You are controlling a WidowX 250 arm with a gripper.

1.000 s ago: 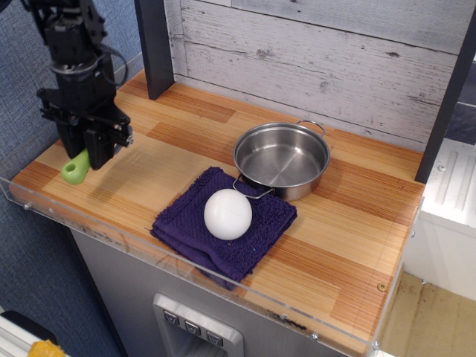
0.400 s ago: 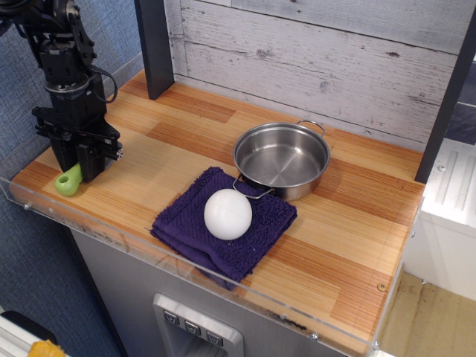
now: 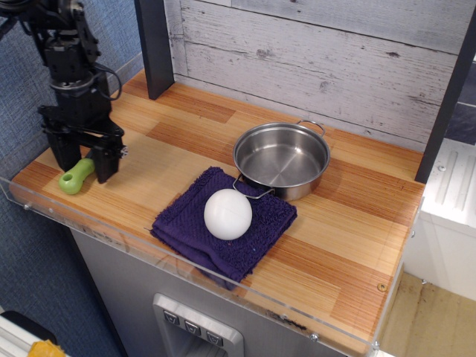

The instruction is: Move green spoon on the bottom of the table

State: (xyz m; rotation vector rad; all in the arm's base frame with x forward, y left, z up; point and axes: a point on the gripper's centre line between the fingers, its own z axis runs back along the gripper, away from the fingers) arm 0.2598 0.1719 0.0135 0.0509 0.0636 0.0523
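Observation:
The green spoon (image 3: 75, 177) lies on the striped wooden table (image 3: 349, 245) near its front left corner. Only its lime-green handle with a hole shows; the grey head is hidden behind the gripper. My black gripper (image 3: 84, 162) stands upright right over the spoon. Its fingers (image 3: 105, 165) are spread apart, one on each side of the handle, and do not clamp it.
A steel pot (image 3: 282, 158) stands mid-table near the back. A white ball (image 3: 227, 214) rests on a purple cloth (image 3: 245, 238) in front of it. A dark post (image 3: 154, 46) rises at the back left. A clear acrylic edge (image 3: 134, 242) runs along the front.
The gripper lowered the spoon near the front left corner, then opened its fingers. The spoon now lies flat on the table.

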